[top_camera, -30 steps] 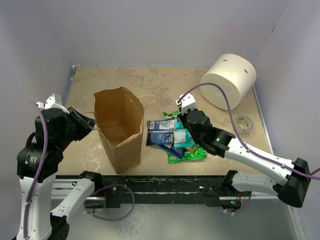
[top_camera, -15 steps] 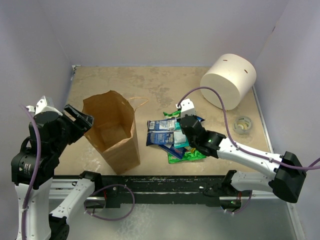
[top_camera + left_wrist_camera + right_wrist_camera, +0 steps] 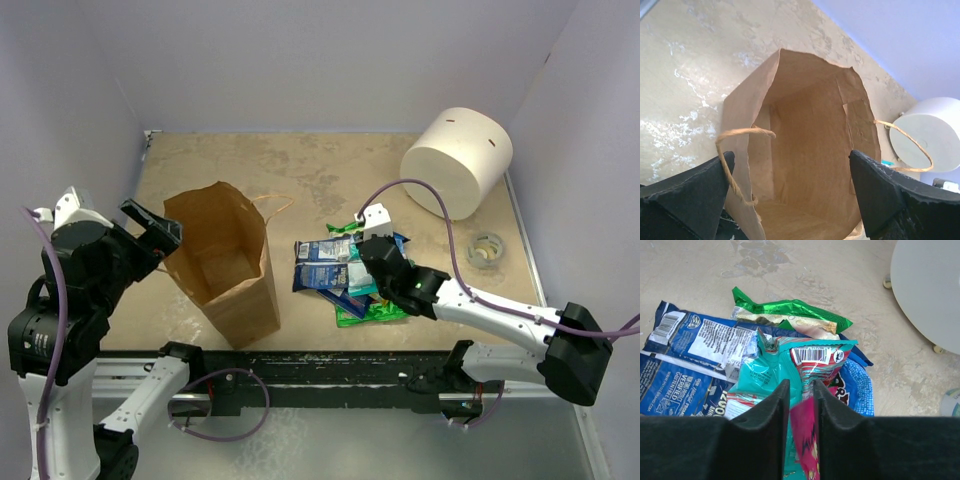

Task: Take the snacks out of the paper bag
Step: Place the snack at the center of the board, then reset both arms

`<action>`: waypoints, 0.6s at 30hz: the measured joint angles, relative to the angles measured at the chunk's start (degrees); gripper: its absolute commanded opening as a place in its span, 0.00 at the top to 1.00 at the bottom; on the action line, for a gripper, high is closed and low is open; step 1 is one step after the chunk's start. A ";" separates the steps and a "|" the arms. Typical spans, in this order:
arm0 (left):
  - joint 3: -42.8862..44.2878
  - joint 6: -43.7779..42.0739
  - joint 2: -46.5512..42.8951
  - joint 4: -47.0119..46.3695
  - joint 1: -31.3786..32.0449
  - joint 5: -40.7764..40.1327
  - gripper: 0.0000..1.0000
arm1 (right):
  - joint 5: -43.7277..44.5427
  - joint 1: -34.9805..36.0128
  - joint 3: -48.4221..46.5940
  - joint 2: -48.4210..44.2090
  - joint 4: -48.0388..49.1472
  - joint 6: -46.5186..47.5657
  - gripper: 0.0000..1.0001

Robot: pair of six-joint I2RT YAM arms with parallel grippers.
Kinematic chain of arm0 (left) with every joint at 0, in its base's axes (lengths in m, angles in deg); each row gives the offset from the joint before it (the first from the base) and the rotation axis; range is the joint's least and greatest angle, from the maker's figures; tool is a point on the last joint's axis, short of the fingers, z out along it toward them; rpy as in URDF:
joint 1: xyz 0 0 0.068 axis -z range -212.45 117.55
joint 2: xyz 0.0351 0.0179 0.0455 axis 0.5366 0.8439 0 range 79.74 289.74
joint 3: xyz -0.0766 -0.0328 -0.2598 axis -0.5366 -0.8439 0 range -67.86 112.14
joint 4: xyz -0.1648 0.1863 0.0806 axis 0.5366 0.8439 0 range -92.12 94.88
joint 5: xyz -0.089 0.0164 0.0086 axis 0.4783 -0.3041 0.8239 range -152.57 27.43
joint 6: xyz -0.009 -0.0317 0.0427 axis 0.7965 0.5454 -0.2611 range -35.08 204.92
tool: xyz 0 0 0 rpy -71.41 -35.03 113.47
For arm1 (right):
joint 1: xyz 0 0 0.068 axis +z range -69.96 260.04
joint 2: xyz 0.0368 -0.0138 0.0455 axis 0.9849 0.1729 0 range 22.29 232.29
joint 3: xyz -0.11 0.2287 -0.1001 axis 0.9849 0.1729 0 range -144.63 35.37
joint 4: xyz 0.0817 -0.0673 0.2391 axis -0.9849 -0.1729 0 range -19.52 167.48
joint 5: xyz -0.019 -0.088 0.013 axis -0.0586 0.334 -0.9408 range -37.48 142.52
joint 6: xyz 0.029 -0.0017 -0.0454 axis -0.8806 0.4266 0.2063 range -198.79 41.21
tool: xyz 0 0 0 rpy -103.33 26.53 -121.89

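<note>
Left gripper (image 3: 790, 157): spread wide, holding nothing, one finger each side of the paper bag (image 3: 222, 268) mouth.
Right gripper (image 3: 800, 390): nearly closed, seemingly pinching the red-pink packet (image 3: 805, 440) just over the snack pile (image 3: 325, 275).
Bag place: left of centre in the top view, standing on the table (image 3: 300, 170); no packet visible inside.
Bag axis: near upright, mouth pointing up, leaning toward frame left.
Pile place: centre of frame, right of the bag, apart from it.
Risk, handle: loop handle (image 3: 742, 134) beside the lower-left finger; likely to snag and topple the light bag.
Risk, packet: slick foil, could cling on release or slide off the heap.
</note>
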 measured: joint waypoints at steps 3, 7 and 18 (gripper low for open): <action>2.34 -1.40 0.52 0.11 0.00 -1.66 0.01 | -1.07 0.00 0.00 -0.39 -0.15 0.24 0.61; 5.64 -3.76 1.09 0.11 0.00 -4.09 0.01 | -3.04 0.00 -0.61 -2.08 -1.84 1.05 0.42; 11.67 -11.67 3.26 -2.56 -0.02 -7.08 0.01 | -4.94 0.00 -11.74 -5.44 -4.24 5.51 0.00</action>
